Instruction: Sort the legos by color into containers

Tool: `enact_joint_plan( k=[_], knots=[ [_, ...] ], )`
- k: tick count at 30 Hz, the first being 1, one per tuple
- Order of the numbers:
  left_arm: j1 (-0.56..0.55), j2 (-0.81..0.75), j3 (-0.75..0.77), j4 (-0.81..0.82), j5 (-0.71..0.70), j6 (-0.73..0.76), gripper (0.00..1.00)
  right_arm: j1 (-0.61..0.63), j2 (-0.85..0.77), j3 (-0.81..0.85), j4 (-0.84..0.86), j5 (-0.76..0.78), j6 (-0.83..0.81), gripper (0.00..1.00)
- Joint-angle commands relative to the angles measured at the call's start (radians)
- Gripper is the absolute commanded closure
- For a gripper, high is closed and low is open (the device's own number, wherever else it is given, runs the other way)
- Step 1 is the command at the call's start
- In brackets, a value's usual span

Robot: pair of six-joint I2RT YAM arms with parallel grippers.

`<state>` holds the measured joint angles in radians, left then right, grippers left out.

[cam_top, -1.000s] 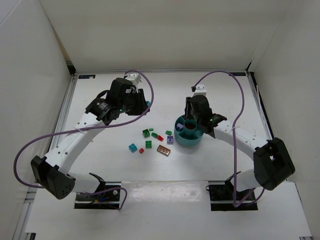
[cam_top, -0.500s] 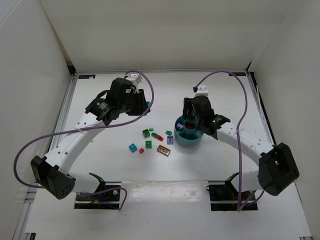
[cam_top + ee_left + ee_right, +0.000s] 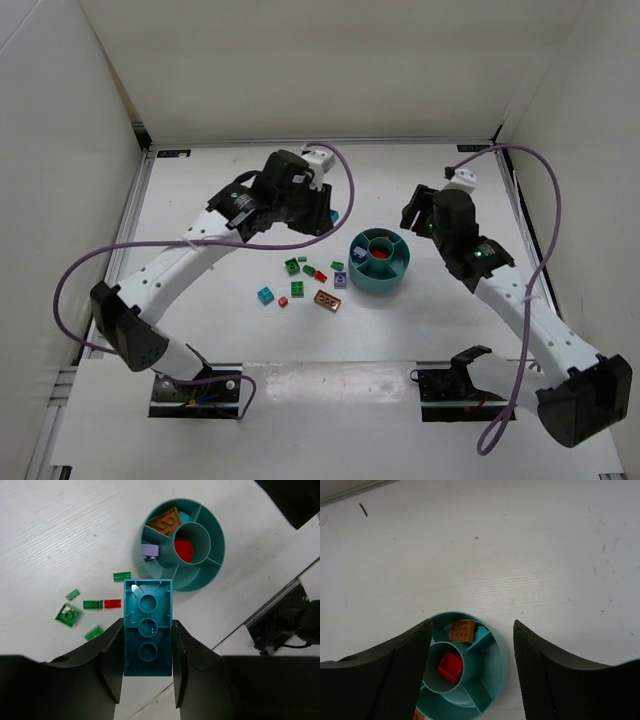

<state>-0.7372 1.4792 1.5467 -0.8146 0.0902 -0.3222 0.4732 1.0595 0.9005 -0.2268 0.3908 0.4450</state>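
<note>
Left tool (image 3: 148,647) is pinching a teal-blue brick (image 3: 148,610) by its long sides, hollow underside facing the wrist cam. It's hanging above the bench (image 3: 60,525) just short of the bowl (image 3: 218,535), so that piece isn't sorted yet. Right tool (image 3: 472,630) is spread wide with nothing in it, up and off to one side of the bowl. Inside the bowl there's a red brick (image 3: 184,549) in the centre cup, a brown plate (image 3: 166,521) in one wedge, and a purple brick (image 3: 150,550) in another wedge near it. No green in there that I can see, and the remaining wedges look bare from these angles. Loose on the bench to the left of the bowl are a bunch of green pieces (image 3: 292,266), a red one (image 3: 320,276) in among them, and a smaller red bit (image 3: 283,301). There's also a blue brick (image 3: 265,295), a second purple (image 3: 341,280) right beside the bowl wall and a second brown plate (image 3: 327,299). So I'd call it maybe a third done. A few colours have a home, the greens haven't been touched, and about ten pieces are left plus the one in the air.
</note>
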Motion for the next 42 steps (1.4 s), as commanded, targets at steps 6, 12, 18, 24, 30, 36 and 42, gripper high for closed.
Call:
enact_joint_plan(
  k=[6,12,18,24,30,36,42],
  knots=[
    [-0.143,0.168,0.179,-0.069,0.030,0.114,0.99,-0.175,-0.239,-0.055,-0.210,0.016,0.112,0.31],
    [-0.197,0.312,0.328,-0.118,0.086,0.158,0.99,-0.274,-0.332,-0.072,-0.264,-0.073,0.075,0.31],
    [-0.214,0.302,0.276,0.013,0.085,0.157,0.99,-0.367,-0.365,-0.086,-0.238,-0.464,-0.043,0.27],
    [-0.246,0.156,0.052,0.311,0.050,0.158,0.99,-0.503,-0.316,-0.057,-0.210,-0.901,0.127,0.27],
    [-0.280,0.105,-0.030,0.428,0.028,0.256,0.99,-0.559,-0.187,0.018,-0.160,-1.247,0.208,0.32],
    [-0.286,0.102,-0.033,0.446,0.039,0.278,0.99,-0.482,-0.121,0.101,-0.241,-1.282,0.158,0.34],
    [-0.287,0.101,-0.040,0.460,0.029,0.281,0.99,-0.475,-0.122,0.103,-0.226,-1.304,0.184,0.37]
  ],
)
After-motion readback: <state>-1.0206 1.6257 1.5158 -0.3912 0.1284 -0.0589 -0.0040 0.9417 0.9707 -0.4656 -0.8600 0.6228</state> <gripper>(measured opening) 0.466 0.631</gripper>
